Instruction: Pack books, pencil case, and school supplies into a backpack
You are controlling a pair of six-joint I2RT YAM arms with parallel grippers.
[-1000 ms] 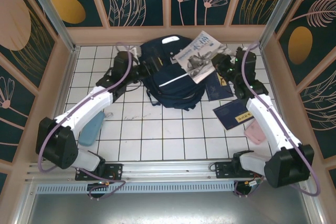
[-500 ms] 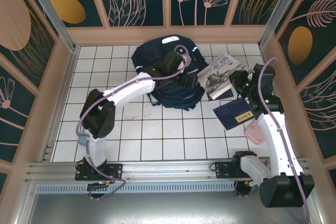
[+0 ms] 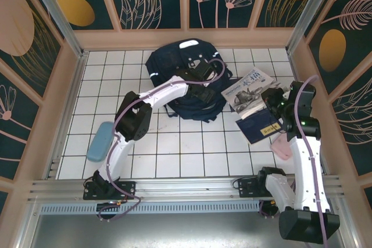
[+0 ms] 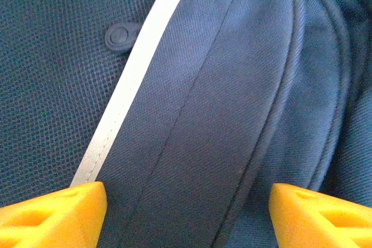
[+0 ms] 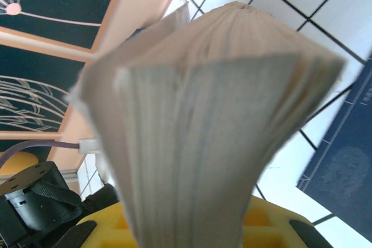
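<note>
White-tiled table [image 3: 174, 143] inside floral panels carries the large dark navy fabric backpack [image 3: 168, 62] at its far middle. Packing looks barely begun. The left gripper [image 4: 186, 207] hovers over the backpack's front, jaws spread and empty. The right gripper [image 3: 270, 100] clamps the white-and-blue book [image 3: 247, 91], raised just right of the backpack. Left to pack: the navy book with a yellow label [image 3: 261, 129], a light blue pouch [image 3: 100, 142] and a pink pouch [image 3: 283, 146] on the tiles.
</note>
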